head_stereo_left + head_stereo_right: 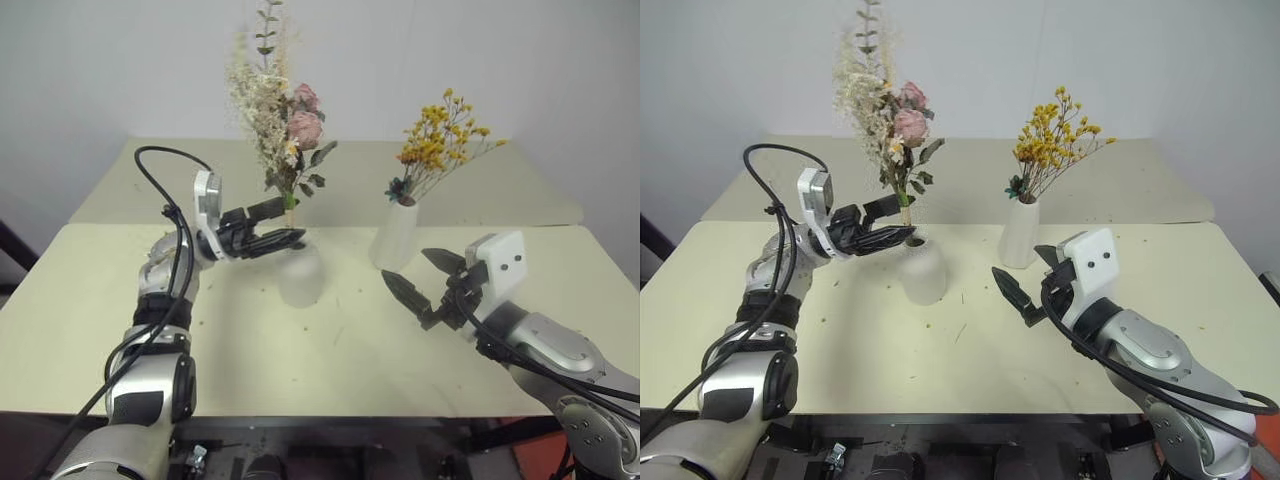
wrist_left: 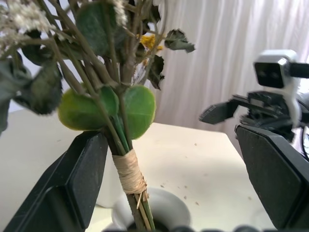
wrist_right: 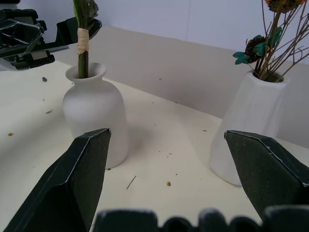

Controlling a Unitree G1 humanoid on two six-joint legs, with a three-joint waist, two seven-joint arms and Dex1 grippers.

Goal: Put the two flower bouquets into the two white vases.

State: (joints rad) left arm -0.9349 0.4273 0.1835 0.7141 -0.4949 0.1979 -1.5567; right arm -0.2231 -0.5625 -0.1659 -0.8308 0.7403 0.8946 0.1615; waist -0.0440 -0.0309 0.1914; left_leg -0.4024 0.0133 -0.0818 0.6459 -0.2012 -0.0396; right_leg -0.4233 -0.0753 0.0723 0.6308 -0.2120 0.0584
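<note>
The pink rose bouquet point(image 1: 285, 120) stands upright with its stem in the short squat white vase point(image 1: 302, 275), its raffia tie point(image 2: 129, 174) just above the neck. My left gripper point(image 1: 290, 222) is open around that stem above the vase. One finger point(image 2: 72, 188) sits close beside the stem and the other stands well away. The yellow-orange bouquet point(image 1: 440, 140) stands in the taller white vase point(image 1: 393, 238) to the right. My right gripper point(image 1: 405, 265) hangs open and empty over the table, in front of the taller vase.
Both vases stand mid-table on the cream front table point(image 1: 90, 320). Small flower crumbs point(image 3: 168, 183) lie scattered around them. A second cream table point(image 1: 500, 195) adjoins behind, in front of a pale wall.
</note>
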